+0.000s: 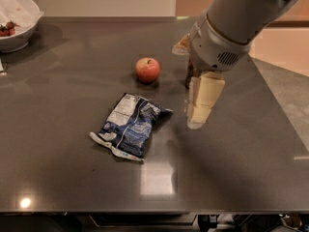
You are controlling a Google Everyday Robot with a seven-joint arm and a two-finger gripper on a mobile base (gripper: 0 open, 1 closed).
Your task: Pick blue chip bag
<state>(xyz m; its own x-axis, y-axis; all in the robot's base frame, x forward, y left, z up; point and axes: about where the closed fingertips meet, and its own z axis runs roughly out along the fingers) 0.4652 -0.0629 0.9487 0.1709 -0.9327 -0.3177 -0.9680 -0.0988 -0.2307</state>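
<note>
Blue chip bag (131, 124) lies flat; gripper (196, 120) hovers just right, seemingly approaching for pickup, fully open.

Dark tbl (231, 168) w/ blue chip bag (130, 125), apple (147, 69), bowl (19, 38); gripper (195, 122) above.

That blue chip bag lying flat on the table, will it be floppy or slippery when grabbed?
Probably floppy: the blue chip bag lies crumpled and flat, so it may sag. Its foil looks slippery. The gripper hangs beside it, above the table.
</note>
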